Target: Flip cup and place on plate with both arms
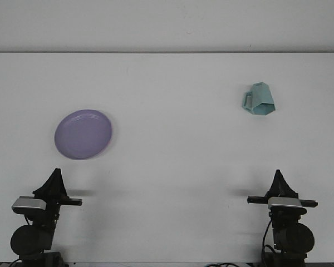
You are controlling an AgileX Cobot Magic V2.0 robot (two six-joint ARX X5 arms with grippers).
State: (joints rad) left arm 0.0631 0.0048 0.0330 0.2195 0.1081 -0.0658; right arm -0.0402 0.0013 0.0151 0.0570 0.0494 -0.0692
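A round lilac plate (83, 134) lies flat on the white table (172, 161) at the left. Far to the right, further back, a teal faceted cup (260, 99) lies on its side with its wide open end toward the near edge, handle pointing left. My left gripper (56, 173) hovers low at the near left edge, in front of the plate, shut and holding nothing. My right gripper (278, 174) mirrors it at the near right edge, well in front of the cup, also shut and holding nothing.
A pale wall meets the table's far edge at the top of the view. Both arm bases sit at the near edge, with a wide bare stretch of white tabletop between the plate and the cup.
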